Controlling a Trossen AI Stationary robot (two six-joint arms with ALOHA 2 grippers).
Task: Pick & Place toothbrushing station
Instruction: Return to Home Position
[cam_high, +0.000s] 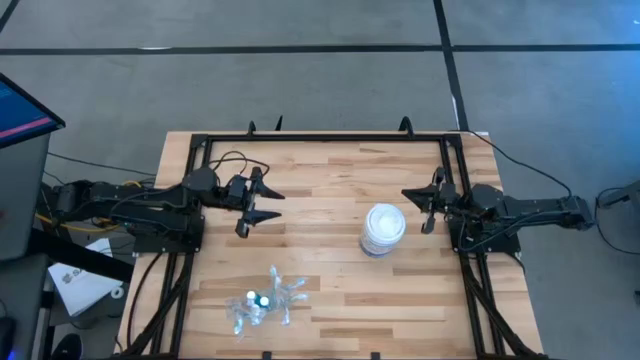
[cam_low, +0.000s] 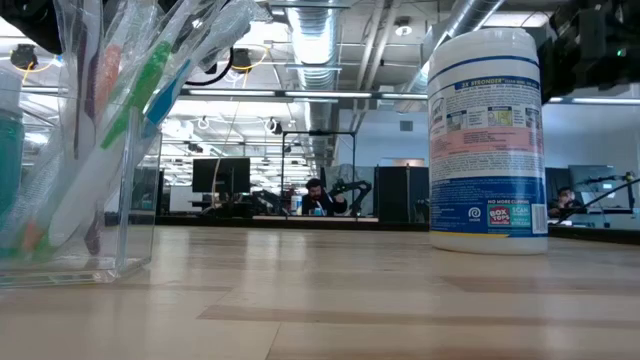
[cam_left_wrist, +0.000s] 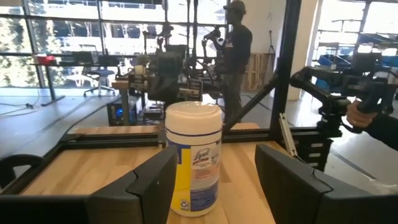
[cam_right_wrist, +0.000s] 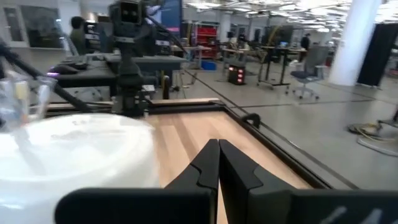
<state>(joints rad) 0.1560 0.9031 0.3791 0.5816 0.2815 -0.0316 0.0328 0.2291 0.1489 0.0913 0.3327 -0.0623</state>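
**Operator:** What have I got, left side first?

**Spotter:** Your left gripper (cam_high: 262, 205) hangs over the left part of the table (cam_high: 330, 165), jaws about half open and holding nothing. Its wrist camera looks between them at the white wipes canister (cam_high: 383, 228).

**Operator:** And the brushes?

**Spotter:** The toothbrushes (cam_low: 120, 90) stand bundled in the clear organizer (cam_high: 262, 303), at the near edge, left of centre. They lean, with their long axes closer to upright than flat. From your left jaws the organizer lies toward the near edge and a shade right. From your right jaws it is well off to the left and nearer. So your left arm is the closer one, should you need another reach.

**Operator:** Middle and right?

**Spotter:** The canister stands upright right of centre, well apart from the organizer. Just right of it, your right gripper (cam_high: 427, 208) sits at the table's right side, fingers (cam_right_wrist: 208, 165) pressed together on nothing.

**Operator:** What's left to do?

**Spotter:** Little, by my reading. I see no brush lying loose on the boards, and both your arms are clear of the organizer. Parking looks like the job. Keep any left-arm sweep away from the near edge, so the leaning handles aren't clipped. Something blue and white shows among the clear plastic from above, too small to name.
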